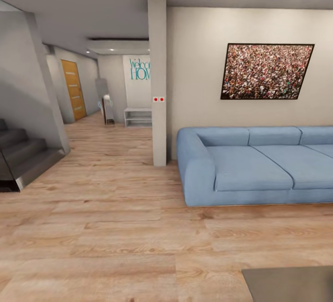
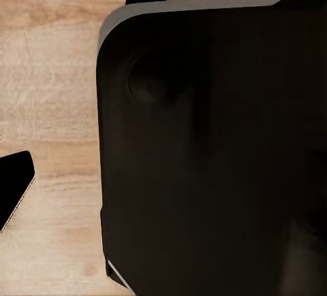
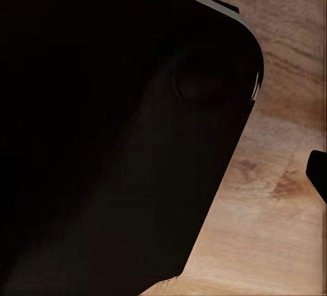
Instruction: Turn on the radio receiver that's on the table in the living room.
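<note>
The living room lies ahead, with a light plank floor (image 1: 115,228) and a blue sofa (image 1: 249,167) against the beige wall. A corner of the table's (image 1: 291,283) glossy grey-brown top pokes in at the lower right of the head view. The radio receiver is out of view. Both wrist views look down past my black base (image 2: 218,153) (image 3: 102,133) onto the wood floor. A dark tip (image 2: 13,187) sits at the frame edge in the left wrist view and another dark tip (image 3: 317,173) in the right wrist view. How the jaws stand cannot be made out.
A white pillar (image 1: 158,84) stands left of the sofa. Dark stairs (image 1: 18,154) rise at the far left. A hallway with a wooden door (image 1: 74,90) and a low white shelf (image 1: 138,117) runs back between them. A framed picture (image 1: 267,71) hangs above the sofa.
</note>
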